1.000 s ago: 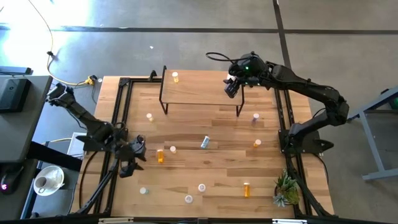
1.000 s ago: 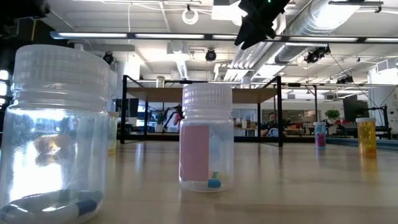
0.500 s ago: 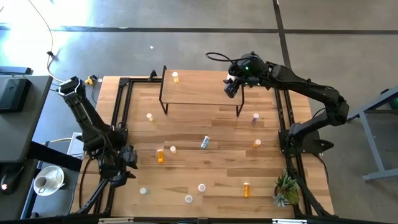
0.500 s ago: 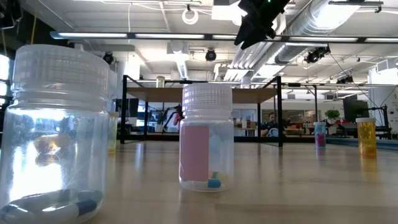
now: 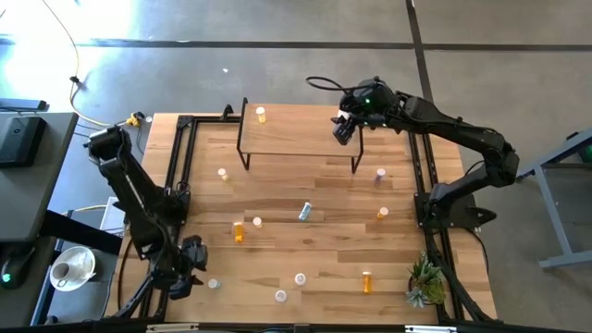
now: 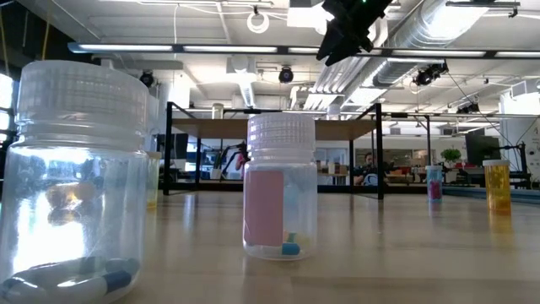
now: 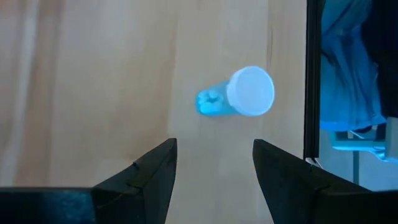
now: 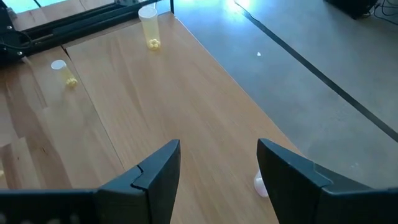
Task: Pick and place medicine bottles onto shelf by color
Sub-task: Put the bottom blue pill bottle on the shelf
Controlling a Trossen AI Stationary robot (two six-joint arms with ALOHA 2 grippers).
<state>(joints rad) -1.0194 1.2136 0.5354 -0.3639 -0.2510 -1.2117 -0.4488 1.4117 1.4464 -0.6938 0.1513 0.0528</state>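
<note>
Shelf (image 5: 298, 129) at the table's far edge carries one yellow and one pinkish bottle (image 5: 261, 114), right gripper (image 5: 344, 132) hovering apart-jawed and empty over its other end, while left gripper (image 5: 182, 275), jaws likewise apart, hangs just short of the upright blue bottle (image 7: 239, 96) at the near-left corner, clearly the nearer arm.

Two bottles (image 5: 261, 115) on shelf (image 5: 296, 134), others scattered before it
</note>
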